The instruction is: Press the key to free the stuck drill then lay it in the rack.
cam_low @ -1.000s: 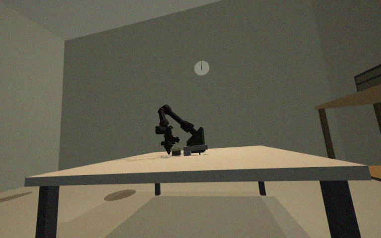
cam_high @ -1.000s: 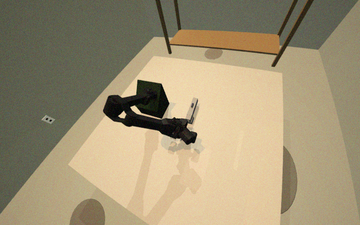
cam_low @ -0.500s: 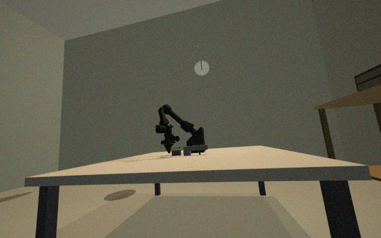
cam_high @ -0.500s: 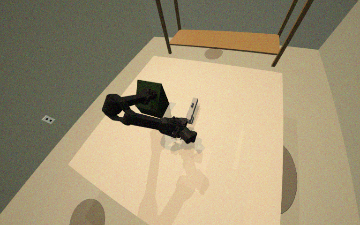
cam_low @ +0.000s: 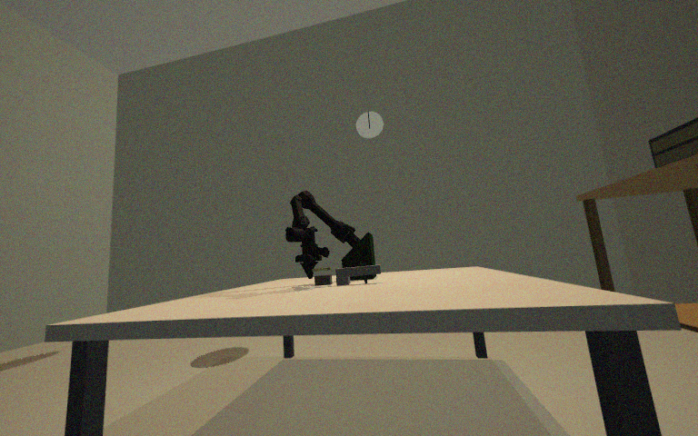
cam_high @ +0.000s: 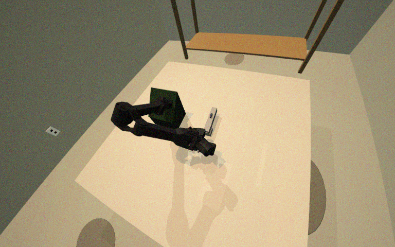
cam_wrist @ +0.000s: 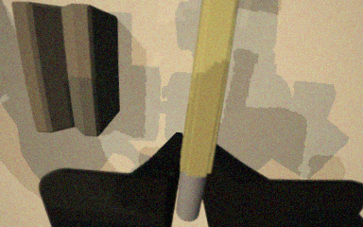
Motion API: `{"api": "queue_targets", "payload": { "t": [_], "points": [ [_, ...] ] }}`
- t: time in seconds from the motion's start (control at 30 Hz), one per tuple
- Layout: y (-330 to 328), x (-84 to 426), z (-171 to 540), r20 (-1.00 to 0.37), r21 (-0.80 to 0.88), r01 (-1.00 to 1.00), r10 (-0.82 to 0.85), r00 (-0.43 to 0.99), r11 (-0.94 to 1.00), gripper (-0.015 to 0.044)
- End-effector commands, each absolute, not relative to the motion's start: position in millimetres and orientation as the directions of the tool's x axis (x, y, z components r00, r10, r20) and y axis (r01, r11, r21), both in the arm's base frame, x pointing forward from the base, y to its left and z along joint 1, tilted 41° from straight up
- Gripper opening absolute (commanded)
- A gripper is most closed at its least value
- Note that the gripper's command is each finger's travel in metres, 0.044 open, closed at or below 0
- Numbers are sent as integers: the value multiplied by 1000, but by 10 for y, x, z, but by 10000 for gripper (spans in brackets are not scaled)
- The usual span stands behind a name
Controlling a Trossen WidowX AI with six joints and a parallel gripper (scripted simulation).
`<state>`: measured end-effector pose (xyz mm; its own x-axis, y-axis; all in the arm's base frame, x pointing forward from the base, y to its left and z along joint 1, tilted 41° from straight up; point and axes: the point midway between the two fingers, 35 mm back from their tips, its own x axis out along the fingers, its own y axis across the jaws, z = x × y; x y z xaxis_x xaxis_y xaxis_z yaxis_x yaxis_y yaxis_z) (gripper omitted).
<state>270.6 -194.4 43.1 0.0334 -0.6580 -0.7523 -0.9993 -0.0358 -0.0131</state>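
My gripper (cam_wrist: 188, 139) (cam_low: 309, 275) is shut on the drill (cam_wrist: 208, 76) (cam_low: 323, 269), a long yellow bar with a grey rounded end. The drill is out of the housing and lies level between the fingertips, above the table. The rack (cam_wrist: 80, 71) (cam_low: 323, 281), a block with a groove between two walls, stands left of the drill in the wrist view, roughly parallel to it. The pale grey housing (cam_high: 208, 123) (cam_low: 357, 270) stands behind the gripper in the top view, with a small dark part, perhaps the key (cam_high: 211, 115), on top. The arm hides the fingertips and rack there.
The table (cam_high: 262, 116) (cam_low: 412, 295) bears the arm's dark green base (cam_high: 167, 116) (cam_low: 366, 249), to the left of the housing in the top view. An orange-brown shelf (cam_high: 247, 45) stands beyond the table's far edge. Arm shadows fall around the rack.
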Motion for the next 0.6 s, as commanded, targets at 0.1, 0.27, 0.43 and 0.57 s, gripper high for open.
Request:
{"api": "queue_targets", "payload": {
  "t": [0.1, 0.27, 0.43, 0.57],
  "points": [
    [-1912, 2706, 464, -750, -15, -999, -660, 35, -35, 0],
    [-1891, 2704, 481, -750, -16, -999, -660, 35, -35, 0],
    [-1871, 2702, 499, -751, -16, -999, -660, 35, -35, 0],
    [-1855, 2701, 513, -751, -16, -999, -660, 35, -35, 0]
  ]
}}
